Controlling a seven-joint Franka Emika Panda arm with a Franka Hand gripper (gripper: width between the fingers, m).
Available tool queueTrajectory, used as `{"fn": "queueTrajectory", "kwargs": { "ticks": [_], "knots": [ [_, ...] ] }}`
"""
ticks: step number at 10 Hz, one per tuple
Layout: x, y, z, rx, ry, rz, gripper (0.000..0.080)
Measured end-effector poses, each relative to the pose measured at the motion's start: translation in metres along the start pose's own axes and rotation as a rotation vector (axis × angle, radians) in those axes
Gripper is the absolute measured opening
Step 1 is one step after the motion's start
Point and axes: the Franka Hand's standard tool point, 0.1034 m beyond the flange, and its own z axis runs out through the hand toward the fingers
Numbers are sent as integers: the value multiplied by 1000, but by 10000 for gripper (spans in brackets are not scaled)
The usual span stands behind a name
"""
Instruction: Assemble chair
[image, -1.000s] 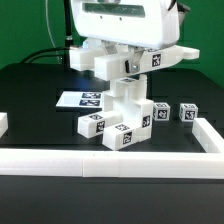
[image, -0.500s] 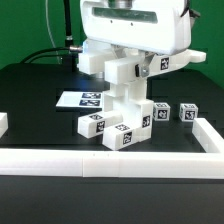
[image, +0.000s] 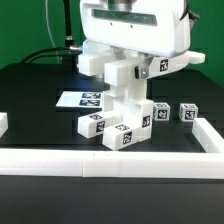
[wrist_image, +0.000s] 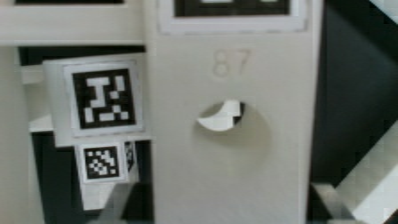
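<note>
My gripper (image: 123, 74) is shut on a roughly level white chair part (image: 124, 92), and its underside is at the top of the pile of tagged chair parts (image: 118, 128) in front of the marker board. A tagged white slab (image: 158, 65) sticks out at the hand's level toward the exterior view's right. In the wrist view the part (wrist_image: 231, 150) fills the gap between my fingers (wrist_image: 352, 198). It shows an engraved number and a round hole (wrist_image: 217, 116). Tagged parts (wrist_image: 102, 95) lie beside it. Two small tagged cubes (image: 163, 112) (image: 187, 113) sit to the pile's right.
The marker board (image: 82, 98) lies flat behind the pile. A long low white border wall (image: 100, 160) runs along the front and turns back at the exterior view's right (image: 208, 135). Cables hang at the back left.
The hand has come down a little with the part, and the tagged slab at its right now sits lower. The pile and the cubes have not moved.
</note>
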Motion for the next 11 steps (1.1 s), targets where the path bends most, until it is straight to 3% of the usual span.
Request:
{"fn": "queueTrajectory", "kwargs": {
  "ticks": [11],
  "knots": [
    [5, 4, -1, 1, 5, -80, 284]
  ]
}}
